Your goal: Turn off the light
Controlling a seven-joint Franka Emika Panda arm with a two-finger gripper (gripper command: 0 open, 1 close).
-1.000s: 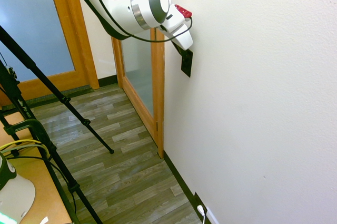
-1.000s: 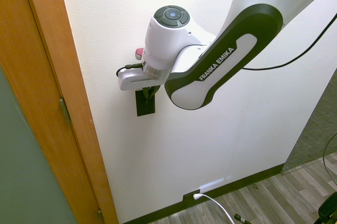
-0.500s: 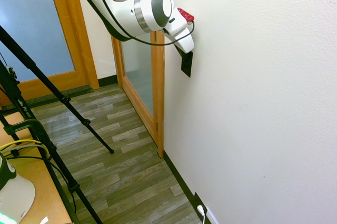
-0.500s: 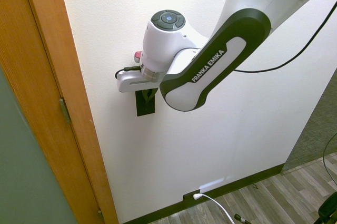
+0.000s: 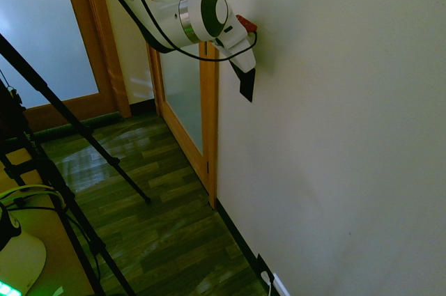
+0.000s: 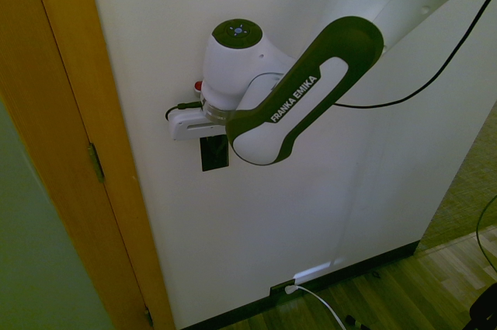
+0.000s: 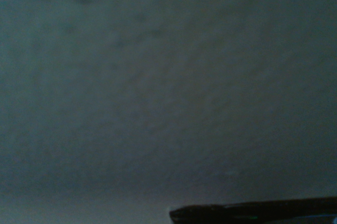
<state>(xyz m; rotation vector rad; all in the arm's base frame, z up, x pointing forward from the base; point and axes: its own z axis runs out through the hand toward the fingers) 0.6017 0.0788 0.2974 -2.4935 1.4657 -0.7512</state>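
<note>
Nearest in the first ext. view: a worktop (image 5: 31, 254) corner, then wood-plank floor (image 5: 153, 205), both dim w/ a greenish cast. Room looked dark overall, so judging by that the light was prob. already off, i.e. the press step done or just finishing.

Further in, the arm (image 6: 287, 105) reached across to the wall (image 5: 334, 136). Hand (image 5: 245, 73) sat at the top edge of the switch (image 6: 214, 153), fingers mostly hidden behind the wrist body; closed, gripping nothing, used as a poker. Couldn't tell whether the tip was touching the plate or just off it.

Switch: small flat black upright plate on the wall, just beside the wood door frame (image 6: 85, 136), narrower than the hand. No rocker or toggle detail readable. Wrist view gave blurred wall texture and a dark edge at the bottom right, no help.

Next move, as I judge it: back straight off the wall w/o dragging along the plate, so the switch isn't flipped back.

Nearer than the doors: low on the wall, a white plug (image 6: 290, 289) at the skirting, well below the switch, not part of the job. Frosted glass door (image 5: 42, 31) behind.
</note>
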